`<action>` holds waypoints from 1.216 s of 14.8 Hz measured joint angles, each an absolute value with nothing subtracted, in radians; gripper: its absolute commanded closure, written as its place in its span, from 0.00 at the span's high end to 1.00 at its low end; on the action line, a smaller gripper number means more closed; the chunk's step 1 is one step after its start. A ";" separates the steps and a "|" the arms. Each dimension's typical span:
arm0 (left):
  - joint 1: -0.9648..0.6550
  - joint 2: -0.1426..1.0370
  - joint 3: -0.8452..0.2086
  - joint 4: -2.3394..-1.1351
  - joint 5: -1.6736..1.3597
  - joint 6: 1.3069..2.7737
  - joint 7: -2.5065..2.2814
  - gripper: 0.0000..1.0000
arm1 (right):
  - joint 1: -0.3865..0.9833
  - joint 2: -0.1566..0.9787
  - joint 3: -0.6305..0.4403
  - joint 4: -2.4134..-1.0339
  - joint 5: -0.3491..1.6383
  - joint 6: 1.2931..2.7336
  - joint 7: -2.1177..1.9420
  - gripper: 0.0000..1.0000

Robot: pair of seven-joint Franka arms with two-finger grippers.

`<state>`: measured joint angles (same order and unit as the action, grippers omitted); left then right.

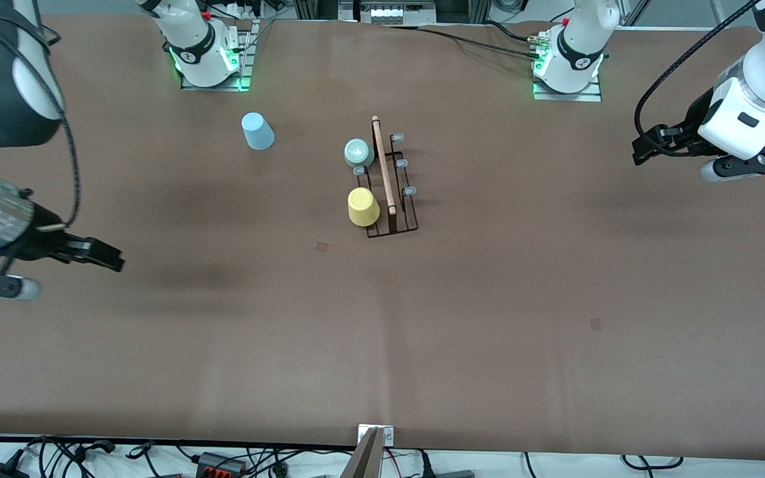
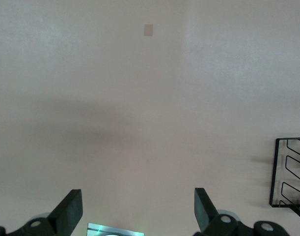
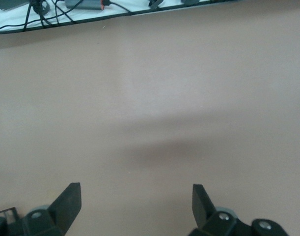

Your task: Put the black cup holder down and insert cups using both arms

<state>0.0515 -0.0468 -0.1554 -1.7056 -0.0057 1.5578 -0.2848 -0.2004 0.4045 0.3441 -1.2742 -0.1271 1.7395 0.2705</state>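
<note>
The black cup holder (image 1: pixel 392 179) stands in the middle of the table, its wooden rod (image 1: pixel 383 166) on top. A mint green cup (image 1: pixel 358 153) and a yellow cup (image 1: pixel 363 206) sit on its pegs on the side toward the right arm's end. A light blue cup (image 1: pixel 257 131) stands upside down on the table near the right arm's base. My left gripper (image 1: pixel 640 151) hangs open and empty over the left arm's end of the table; a corner of the holder (image 2: pixel 289 172) shows in its wrist view. My right gripper (image 1: pixel 114 260) hangs open and empty over the right arm's end.
Both arm bases (image 1: pixel 210 56) (image 1: pixel 570 66) stand along the table's edge farthest from the front camera. Small brown patches (image 1: pixel 322 246) (image 1: pixel 595 324) mark the table cloth. Cables (image 3: pixel 41 10) lie off the table's edge nearest the front camera.
</note>
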 measured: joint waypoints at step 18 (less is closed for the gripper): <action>0.052 -0.047 -0.155 -1.706 -0.006 1.558 -0.285 1.00 | -0.093 0.233 0.009 -1.377 0.001 1.661 -0.032 1.00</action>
<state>0.0516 -0.0468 -0.1552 -1.7056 -0.0057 1.5578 -0.2848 -0.0930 0.2332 0.0091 -1.3765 0.0012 1.6611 -0.0320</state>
